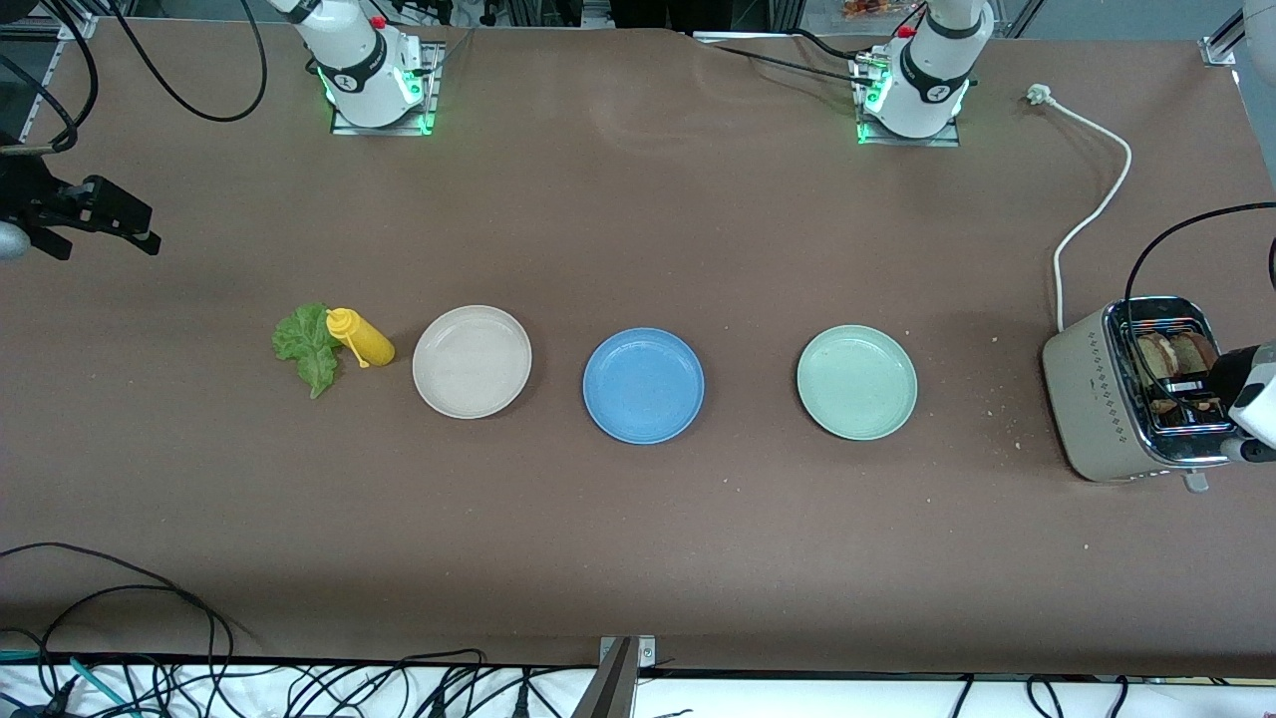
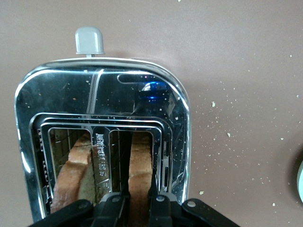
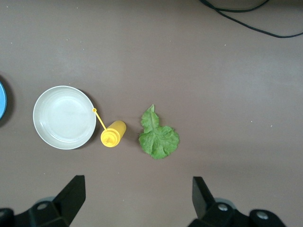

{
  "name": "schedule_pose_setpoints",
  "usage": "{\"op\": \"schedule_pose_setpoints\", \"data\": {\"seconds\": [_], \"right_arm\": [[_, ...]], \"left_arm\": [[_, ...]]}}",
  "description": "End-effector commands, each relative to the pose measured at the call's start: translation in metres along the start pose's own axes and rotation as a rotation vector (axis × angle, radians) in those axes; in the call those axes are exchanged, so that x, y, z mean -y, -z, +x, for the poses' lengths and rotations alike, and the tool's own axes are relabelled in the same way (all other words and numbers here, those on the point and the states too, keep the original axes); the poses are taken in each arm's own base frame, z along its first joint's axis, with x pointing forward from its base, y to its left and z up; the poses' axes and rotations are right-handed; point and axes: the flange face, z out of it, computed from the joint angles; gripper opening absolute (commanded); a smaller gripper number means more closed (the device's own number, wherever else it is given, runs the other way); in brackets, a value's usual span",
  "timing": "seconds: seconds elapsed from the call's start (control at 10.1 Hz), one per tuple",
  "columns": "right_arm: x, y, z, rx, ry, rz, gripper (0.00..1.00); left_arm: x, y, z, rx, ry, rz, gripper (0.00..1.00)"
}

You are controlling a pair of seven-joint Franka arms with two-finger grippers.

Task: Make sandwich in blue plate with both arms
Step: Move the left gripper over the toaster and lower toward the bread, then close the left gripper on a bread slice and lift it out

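- my left gripper (image 2: pixel 139 201) is down at the toaster (image 1: pixel 1097 399), at the left arm's end of the table; its fingers (image 2: pixel 124 201) are pinched on a bread slice (image 2: pixel 140 170) standing in one slot.
- the left wrist view shows that grip, a second slice (image 2: pixel 75 172) in the neighbouring slot, and crumbs on the cloth beside the toaster.
- my right gripper (image 3: pixel 137 198) hangs wide open and holding nothing over the right arm's end of the table, waiting.
- its wrist view looks down on the lettuce leaf (image 3: pixel 158 137), the yellow squeeze bottle (image 3: pixel 112 134) lying just beside it, and the beige plate (image 3: pixel 65 117).
- the blue plate (image 1: pixel 643 385) sits bare mid-table, between the beige plate and the green plate (image 1: pixel 856 381), each apart from the next.
- i see open cloth all round the plates; a white cord (image 1: pixel 1092 189) trails near the toaster.
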Motion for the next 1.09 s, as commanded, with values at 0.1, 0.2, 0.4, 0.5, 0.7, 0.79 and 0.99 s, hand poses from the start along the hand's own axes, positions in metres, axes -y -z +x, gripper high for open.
{"op": "schedule_pose_setpoints", "data": {"seconds": [0.1,0.2,0.4,0.5,0.7,0.79,0.99], "right_arm": [[0.000,0.006,0.002,-0.003,-0.009,0.006,1.00],[0.000,0.006,0.002,-0.003,-0.009,0.006,1.00],[0.000,0.006,0.002,-0.003,-0.009,0.006,1.00],[-0.001,0.006,0.001,-0.003,-0.011,0.006,1.00],[-0.001,0.006,0.001,-0.003,-0.011,0.006,1.00],[-0.001,0.006,0.001,-0.003,-0.011,0.006,1.00],[-0.001,0.006,0.001,-0.003,-0.011,0.006,1.00]], "left_arm": [[0.002,0.026,-0.001,-0.002,-0.012,0.012,0.00],[0.002,0.044,-0.004,0.016,-0.010,0.009,0.00],[0.007,0.077,-0.006,-0.006,-0.002,0.011,0.00],[0.006,0.094,-0.010,-0.027,-0.001,0.016,0.00],[0.006,0.129,-0.023,-0.080,0.004,0.014,0.00],[0.002,0.138,-0.029,-0.075,0.007,0.010,0.00],[-0.016,0.141,-0.036,-0.038,0.111,-0.085,0.00]]}}
